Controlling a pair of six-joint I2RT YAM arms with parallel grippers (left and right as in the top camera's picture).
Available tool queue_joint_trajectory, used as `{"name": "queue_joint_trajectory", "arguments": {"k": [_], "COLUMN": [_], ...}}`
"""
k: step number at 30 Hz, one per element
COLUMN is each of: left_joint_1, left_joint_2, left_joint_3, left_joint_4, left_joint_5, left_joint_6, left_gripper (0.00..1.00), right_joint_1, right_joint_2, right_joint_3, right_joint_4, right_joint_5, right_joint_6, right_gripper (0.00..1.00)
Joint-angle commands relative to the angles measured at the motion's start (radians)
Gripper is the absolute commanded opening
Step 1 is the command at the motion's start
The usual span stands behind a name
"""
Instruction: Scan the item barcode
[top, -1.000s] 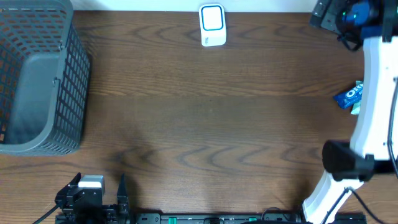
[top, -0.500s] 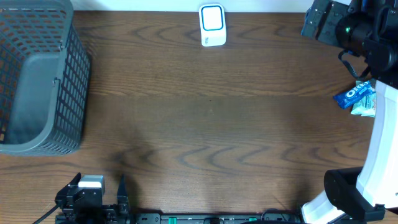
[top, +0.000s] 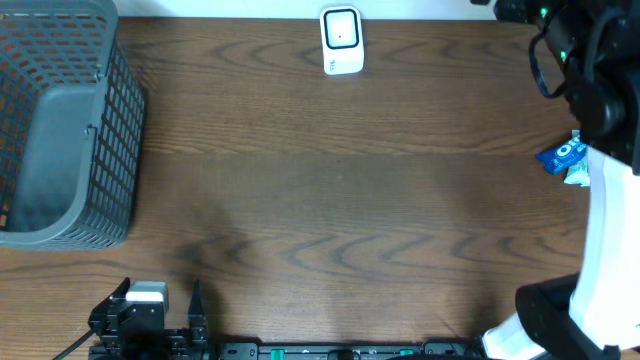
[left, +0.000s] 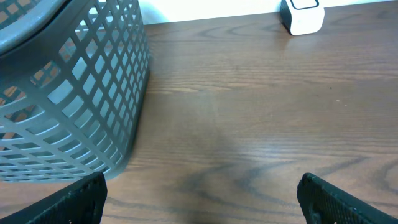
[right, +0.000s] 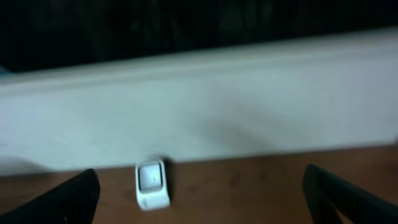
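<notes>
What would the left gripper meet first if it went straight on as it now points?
Probably nothing: the left gripper faces bare table, the basket left of its line and the scanner right; depth is unclear.

one basket (top: 110, 140), one scanner (top: 341, 42), one packet (top: 562, 155)

The wooden bench (top: 340, 180) carries a basket (top: 60, 120) at 9 o'clock, a scanner (top: 341, 40) at 12, and a packet (top: 563, 155) at 3.

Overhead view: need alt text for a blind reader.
A blue snack packet lies at the right edge of the table, partly under the right arm. A white scanner stands at the far edge, a grey mesh basket at the left.
</notes>
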Motion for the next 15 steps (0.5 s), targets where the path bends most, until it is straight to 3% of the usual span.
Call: {"name": "queue_joint_trajectory", "arguments": {"k": [1,6,15], "left_joint_1": [0.003,0.003,0.003], "left_joint_2": [-0.006,-0.006,-0.006], "left_joint_3": [0.0,0.0,0.0], "left_joint_4": [-0.002,-0.002,-0.002], "left_joint_5": [0.012,0.012,0.012], "left_joint_6": [0.009,0.01,0.009], "left_gripper": [0.98,0.98,0.98], "right_joint_1": [-0.001,-0.002,-0.051], "right_joint_2": [-0.082,-0.2,-0.562], "right_joint_3": [-0.018,-0.196,-0.821], "right_joint_4": [0.043,0.165,0.46], "right_joint_5": [0.031,0.031,0.011], "right_joint_6": [-0.047,-0.047,-0.046], "right_gripper": [0.99,0.99,0.99]}}
